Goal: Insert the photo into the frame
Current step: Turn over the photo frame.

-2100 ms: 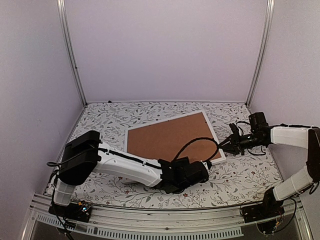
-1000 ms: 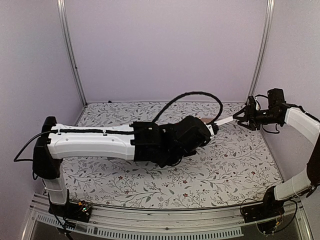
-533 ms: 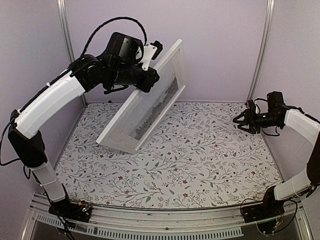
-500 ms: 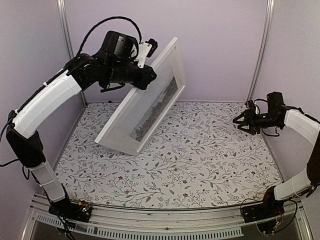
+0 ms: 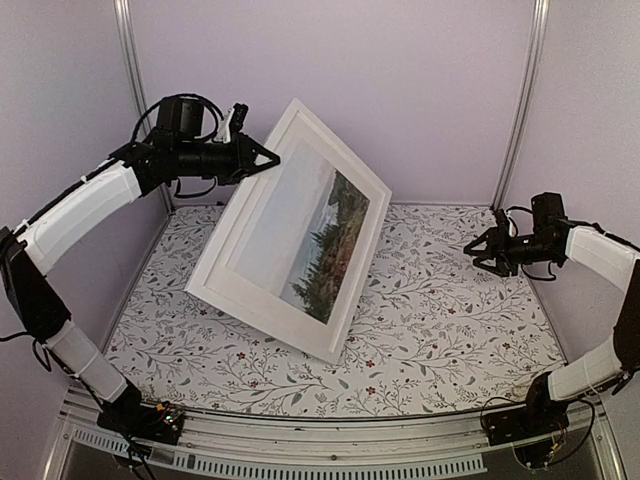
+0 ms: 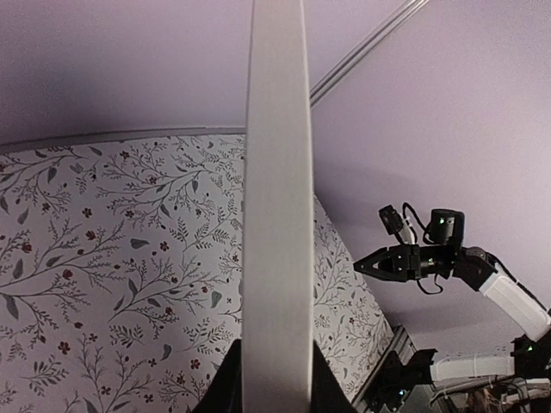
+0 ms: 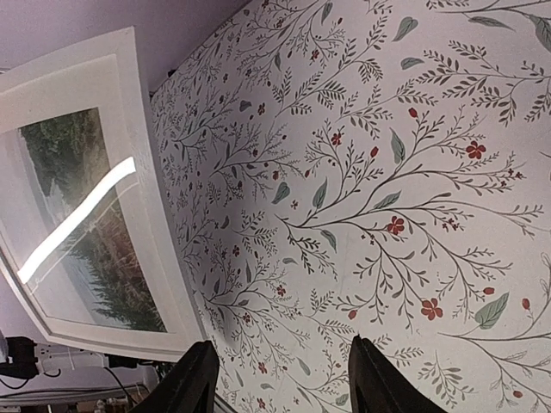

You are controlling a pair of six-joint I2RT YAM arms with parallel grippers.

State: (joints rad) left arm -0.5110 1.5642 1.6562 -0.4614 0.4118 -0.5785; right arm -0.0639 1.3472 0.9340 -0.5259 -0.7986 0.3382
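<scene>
The frame (image 5: 255, 310) stands steeply tilted over the left half of the worktop (image 5: 450, 330), its glazed face turned toward 4 o'clock. Its lowest corner is nearest the arm bases, at about 6 o'clock. Whether that corner touches the worktop cannot be told. The photo (image 5: 325, 250) sits inside the frame behind the pane, with dark conifers, a brownish slope and wide white margins around it. In the right wrist view a bright streak of glare crosses the pane.

Farther back, at 3 o'clock, the right gripper (image 5: 474, 247) hovers above the floral worktop, well apart from the frame. Its fingers (image 7: 194, 379) are spread with nothing between them, and they point toward 9 o'clock at the frame.

Farthest and highest, at about 10 o'clock, the left gripper (image 5: 268, 157) is clamped on the frame's upper left edge. In the left wrist view that edge (image 6: 275, 215) runs straight up the picture, pinched between the two fingers at the bottom. The frame hangs from this grip, sloping down toward 5 o'clock.
</scene>
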